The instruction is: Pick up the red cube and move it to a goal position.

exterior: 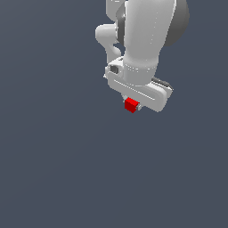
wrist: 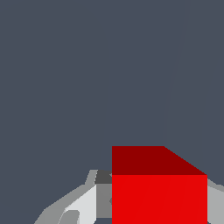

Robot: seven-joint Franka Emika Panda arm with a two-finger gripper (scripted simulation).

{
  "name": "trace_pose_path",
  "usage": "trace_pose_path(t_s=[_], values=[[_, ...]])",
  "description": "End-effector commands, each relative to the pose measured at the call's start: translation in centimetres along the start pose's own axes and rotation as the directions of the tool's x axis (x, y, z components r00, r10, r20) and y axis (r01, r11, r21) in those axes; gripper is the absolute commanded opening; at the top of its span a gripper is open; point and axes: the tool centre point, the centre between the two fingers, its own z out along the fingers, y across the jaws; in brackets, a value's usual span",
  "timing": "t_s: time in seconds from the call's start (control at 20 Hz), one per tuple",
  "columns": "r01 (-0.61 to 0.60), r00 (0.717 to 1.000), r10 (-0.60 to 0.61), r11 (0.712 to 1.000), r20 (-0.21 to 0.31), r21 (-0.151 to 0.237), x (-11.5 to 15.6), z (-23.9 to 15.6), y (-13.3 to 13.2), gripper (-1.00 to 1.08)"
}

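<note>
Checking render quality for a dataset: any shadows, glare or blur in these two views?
Exterior view: sharp, flat grey backdrop, no cast shadow under the red cube; soft shading on the gripper. Wrist view: no glare or blur; the cube is cropped, one face darker.

Backdrop (exterior: 53,169): one flat slate-grey field all around me, evenly lit. I find no wall, floor line or furniture in either view, only a faint seam in the wrist view.

open grey space on every side of the gripper (exterior: 133,107); only the red cube (exterior: 131,105) sits between its fingers; no obstacle visible
</note>
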Motion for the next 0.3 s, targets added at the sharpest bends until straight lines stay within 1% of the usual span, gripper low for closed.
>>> trace_pose_path(t_s=[0.0,0.25], values=[[0.0,1.0,0.0,1.0,0.001,0.0,-0.08,-0.48,-0.15,-1.0],[0.0,1.0,0.0,1.0,0.001,0.0,0.01,-0.34,-0.19,-1.0]])
